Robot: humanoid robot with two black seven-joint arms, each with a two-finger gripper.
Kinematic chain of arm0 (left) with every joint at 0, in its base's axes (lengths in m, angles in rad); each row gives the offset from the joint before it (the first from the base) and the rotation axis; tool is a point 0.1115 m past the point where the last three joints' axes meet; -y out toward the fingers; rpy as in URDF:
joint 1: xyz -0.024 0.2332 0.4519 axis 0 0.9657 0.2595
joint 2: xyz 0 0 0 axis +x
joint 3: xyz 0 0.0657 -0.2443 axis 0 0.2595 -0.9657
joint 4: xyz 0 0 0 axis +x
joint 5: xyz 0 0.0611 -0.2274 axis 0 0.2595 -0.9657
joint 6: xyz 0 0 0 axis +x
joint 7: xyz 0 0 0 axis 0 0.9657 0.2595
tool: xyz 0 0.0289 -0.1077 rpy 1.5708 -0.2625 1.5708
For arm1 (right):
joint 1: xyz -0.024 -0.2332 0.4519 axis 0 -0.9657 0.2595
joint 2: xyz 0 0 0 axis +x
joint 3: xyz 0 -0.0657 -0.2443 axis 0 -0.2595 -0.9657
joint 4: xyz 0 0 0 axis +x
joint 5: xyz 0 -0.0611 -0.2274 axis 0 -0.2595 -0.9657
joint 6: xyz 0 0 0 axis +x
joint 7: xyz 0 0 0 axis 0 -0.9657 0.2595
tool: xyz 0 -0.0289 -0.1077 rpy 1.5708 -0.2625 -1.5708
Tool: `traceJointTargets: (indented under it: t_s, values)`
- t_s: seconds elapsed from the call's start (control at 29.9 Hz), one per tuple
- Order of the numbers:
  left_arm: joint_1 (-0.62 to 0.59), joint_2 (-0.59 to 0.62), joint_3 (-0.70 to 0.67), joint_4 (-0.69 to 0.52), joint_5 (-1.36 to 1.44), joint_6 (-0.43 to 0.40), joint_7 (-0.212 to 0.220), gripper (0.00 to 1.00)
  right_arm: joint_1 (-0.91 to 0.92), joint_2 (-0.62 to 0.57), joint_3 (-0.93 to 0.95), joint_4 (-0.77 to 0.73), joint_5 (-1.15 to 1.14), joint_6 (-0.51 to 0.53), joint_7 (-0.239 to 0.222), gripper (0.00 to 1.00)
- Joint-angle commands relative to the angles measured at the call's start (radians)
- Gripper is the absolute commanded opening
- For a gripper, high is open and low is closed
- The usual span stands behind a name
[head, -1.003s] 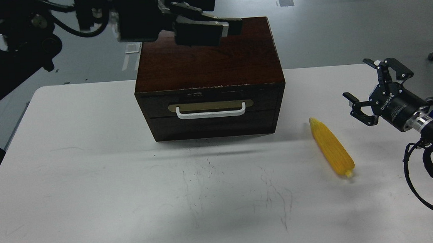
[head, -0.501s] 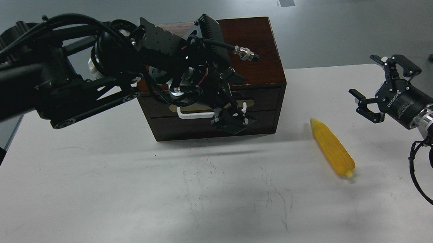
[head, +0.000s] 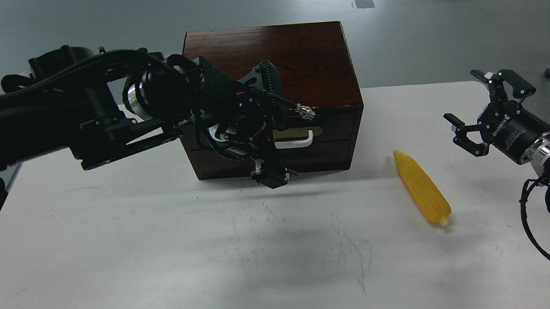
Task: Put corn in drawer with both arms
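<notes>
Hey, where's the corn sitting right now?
In the head view the corn lies on the table, right of the box, just below and left of the open right claw.

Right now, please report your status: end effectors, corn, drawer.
Left end effector low before the shut dark brown wooden drawer, state unclear. Right end effector open, empty. Bright yellow plastic-looking corn lies on the white table, nothing blocking it.

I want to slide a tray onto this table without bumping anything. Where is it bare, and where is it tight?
Bare: the near table, from the front edge up to the wooden box, and the left side under the left arm. Crowded: the drawer front, where the left gripper hangs by the handle, and the right, with the corn beside the open right gripper.
</notes>
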Motion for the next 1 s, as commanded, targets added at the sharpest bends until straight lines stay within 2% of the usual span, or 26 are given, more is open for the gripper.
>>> traceJointTargets:
  t_s: [0.0,0.97]
  values:
    - [0.005,0.001,0.007,0.012,0.0,0.0,0.0,0.99,0.0,0.0,0.0,0.0,0.0,0.0,0.0,1.0]
    - [0.028,0.001,0.037,0.02,0.002,0.0,0.0,0.99,-0.001,0.0,0.0,-0.001,0.0,0.0,0.0,1.0]
